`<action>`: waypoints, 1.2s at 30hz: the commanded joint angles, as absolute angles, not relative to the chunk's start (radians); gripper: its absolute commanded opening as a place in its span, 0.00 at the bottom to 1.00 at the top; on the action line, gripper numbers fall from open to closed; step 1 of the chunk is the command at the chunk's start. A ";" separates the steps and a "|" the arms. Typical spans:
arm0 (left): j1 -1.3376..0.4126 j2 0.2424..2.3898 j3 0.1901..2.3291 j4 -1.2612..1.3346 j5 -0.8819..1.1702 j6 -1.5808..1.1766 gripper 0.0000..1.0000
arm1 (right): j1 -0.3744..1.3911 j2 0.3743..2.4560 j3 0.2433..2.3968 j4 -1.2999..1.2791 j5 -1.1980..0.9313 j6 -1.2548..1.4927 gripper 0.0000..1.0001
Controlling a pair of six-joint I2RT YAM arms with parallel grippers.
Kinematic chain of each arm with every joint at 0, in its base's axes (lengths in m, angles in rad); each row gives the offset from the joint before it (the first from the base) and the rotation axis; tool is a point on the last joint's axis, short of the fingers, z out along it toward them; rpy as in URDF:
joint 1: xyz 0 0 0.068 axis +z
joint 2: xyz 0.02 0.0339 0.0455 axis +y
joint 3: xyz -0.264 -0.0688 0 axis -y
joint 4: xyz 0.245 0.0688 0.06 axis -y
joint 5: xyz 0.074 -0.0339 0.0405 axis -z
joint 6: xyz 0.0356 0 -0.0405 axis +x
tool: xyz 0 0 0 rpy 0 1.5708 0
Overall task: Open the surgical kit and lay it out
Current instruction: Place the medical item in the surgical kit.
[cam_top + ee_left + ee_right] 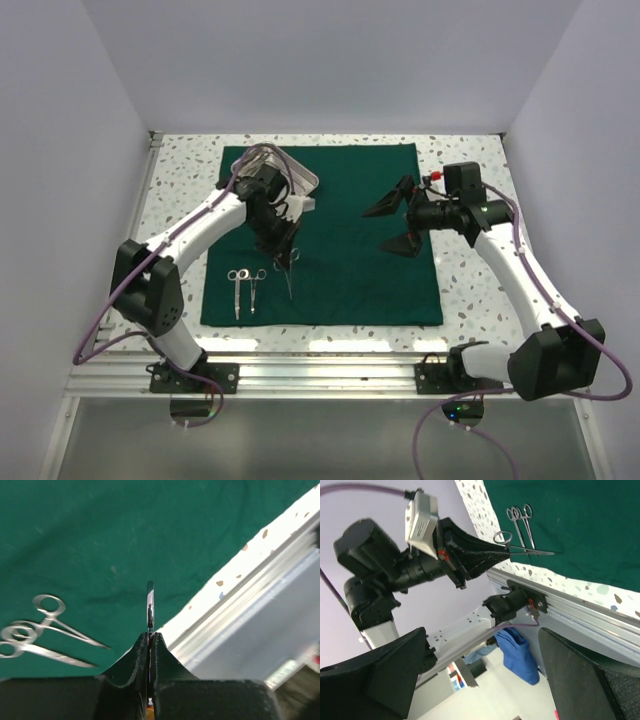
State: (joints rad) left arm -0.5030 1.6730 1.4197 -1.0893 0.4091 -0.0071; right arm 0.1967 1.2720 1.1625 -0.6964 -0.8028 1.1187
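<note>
The dark green cloth (350, 275) lies spread flat on the table. A steel tray (302, 176) sits on its far left corner, partly hidden by my left arm. My left gripper (283, 256) (150, 635) is shut on a thin ring-handled steel instrument (150, 605) (530, 551), held just above the cloth's left half. Two more ring-handled instruments (245, 290) (45, 637) (520, 522) lie side by side on the cloth to its left. My right gripper (396, 225) (482, 650) hovers open and empty over the cloth's right half.
A speckled tabletop (470, 290) surrounds the cloth. An aluminium rail (320, 375) runs along the near edge, where both arm bases are mounted. White walls close in the left, right and back. Beyond the table's edge hangs something blue (520, 652).
</note>
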 commanded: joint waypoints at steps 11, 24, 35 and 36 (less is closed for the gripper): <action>-0.238 1.562 1.062 -0.982 0.463 -0.054 0.00 | 0.279 1.184 1.022 -0.723 -0.804 1.080 0.99; -0.164 1.736 1.172 -0.936 0.408 -0.054 1.00 | 0.288 1.198 1.045 -0.707 -0.818 1.068 0.99; -0.167 1.686 1.622 -0.907 0.256 -0.161 1.00 | 0.278 1.337 1.213 -0.842 -0.644 0.835 0.99; -0.167 1.689 1.646 -0.893 0.243 -0.179 1.00 | 0.261 1.356 1.226 -0.853 -0.626 0.815 0.99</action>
